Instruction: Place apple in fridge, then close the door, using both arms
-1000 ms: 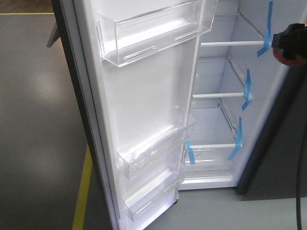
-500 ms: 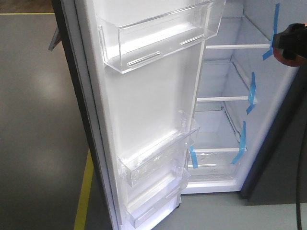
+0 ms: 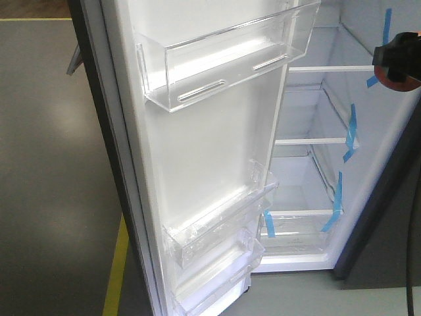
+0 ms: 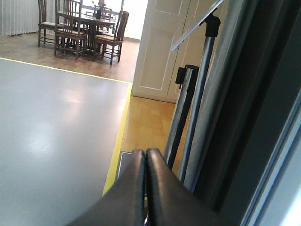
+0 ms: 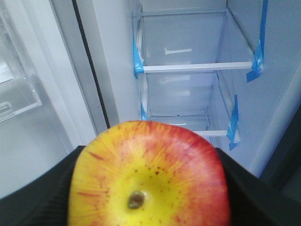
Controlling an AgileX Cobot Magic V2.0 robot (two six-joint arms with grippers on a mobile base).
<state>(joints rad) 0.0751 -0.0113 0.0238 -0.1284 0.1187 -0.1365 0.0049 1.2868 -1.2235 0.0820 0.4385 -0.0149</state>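
the apple (image 5: 148,174) is clamped in the right end effector (image 3: 396,60), its dark fingers (image 5: 40,200) pressing on either side, stem end towards the wrist camera. in the front view this end effector sits at the upper right edge of the frame, just in front of the fridge (image 3: 309,178) opening and not yet inside it. in the right wrist view the white compartment lies straight ahead, filling the upper centre and right: an upper shelf (image 5: 197,67) and a lower shelf (image 5: 214,133), both bare, with blue tape (image 5: 256,66) at their ends. my judgement is that the move turns on a short forward reach onto one of those shelves, and nothing stands between apple and shelf.

the door (image 3: 197,151) stands wide open in the left half of the front view, its clear bins (image 3: 223,59) facing the camera, clear of the right arm's path. the left end effector (image 4: 145,188) is pinched together on nothing, at the bottom of its own view beside the door's dark outer face (image 4: 268,108), with metal stand poles (image 4: 197,108) close by. that arm looks the better placed for the closing push.
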